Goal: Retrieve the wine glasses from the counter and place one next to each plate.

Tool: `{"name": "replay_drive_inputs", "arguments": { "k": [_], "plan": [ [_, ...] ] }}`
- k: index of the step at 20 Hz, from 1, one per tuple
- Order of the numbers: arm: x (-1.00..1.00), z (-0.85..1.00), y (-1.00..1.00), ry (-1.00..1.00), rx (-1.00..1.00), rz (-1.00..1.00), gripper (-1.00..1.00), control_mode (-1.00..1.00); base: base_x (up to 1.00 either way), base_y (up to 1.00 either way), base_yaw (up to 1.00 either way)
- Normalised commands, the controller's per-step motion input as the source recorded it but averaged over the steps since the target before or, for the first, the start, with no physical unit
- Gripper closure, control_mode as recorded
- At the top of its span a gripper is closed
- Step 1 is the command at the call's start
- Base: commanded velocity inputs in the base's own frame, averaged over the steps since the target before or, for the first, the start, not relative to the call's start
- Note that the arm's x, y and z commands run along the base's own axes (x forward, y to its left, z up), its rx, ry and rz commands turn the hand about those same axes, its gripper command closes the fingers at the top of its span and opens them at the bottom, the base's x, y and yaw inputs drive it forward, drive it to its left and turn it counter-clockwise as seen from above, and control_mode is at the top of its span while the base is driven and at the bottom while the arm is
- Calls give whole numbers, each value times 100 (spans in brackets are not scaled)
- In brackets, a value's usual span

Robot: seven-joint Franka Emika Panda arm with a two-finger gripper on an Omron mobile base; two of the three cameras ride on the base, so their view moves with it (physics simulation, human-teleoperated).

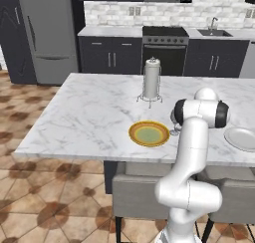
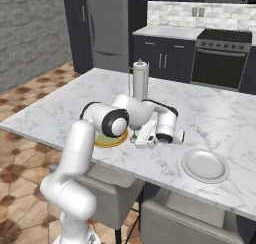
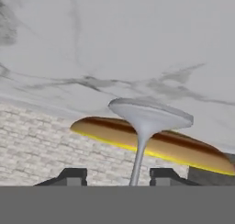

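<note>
**A:** From your hand's camera, the left fingertip (image 3: 73,175) stood off to one side of the wine glass (image 3: 146,126), the stem ran straight up the middle, and the other tip sat clear on the far side. Neither pad touched it, so you had let go; the jaws stood parted with the stem between them.

**B:** And the glass itself?

**A:** Directly ahead of your gripper (image 3: 118,176), stem aligned with the hand's own axis, foot flat on the marble island (image 1: 89,112). Just beyond the foot lay the yellow plate (image 3: 151,142), close beside but not under it.

**B:** So which way out?

**A:** I'd judge you needed to back straight along that stem line; any sideways drift would have knocked it. From the right base camera your gripper (image 2: 145,137) sat between the yellow plate (image 2: 107,140) and the white plate (image 2: 205,165), nearer the yellow.
</note>
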Motion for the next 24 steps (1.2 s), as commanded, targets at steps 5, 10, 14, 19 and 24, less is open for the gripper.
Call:
{"name": "replay_drive_inputs", "arguments": {
  "k": [5,10,14,19,24],
  "plan": [
    [-5,-16,0,-5,0,2,-100,-100,0,0,0],
    [0,-16,-11,0,0,1,-100,-100,0,0,0],
    [0,-3,-51,2,0,0,-100,-100,0,0,0],
    [-31,26,-25,-9,1,-1,-100,-100,0,0,0],
    [-53,56,-9,-20,0,-6,-100,-100,0,0,0]
  ]
}}
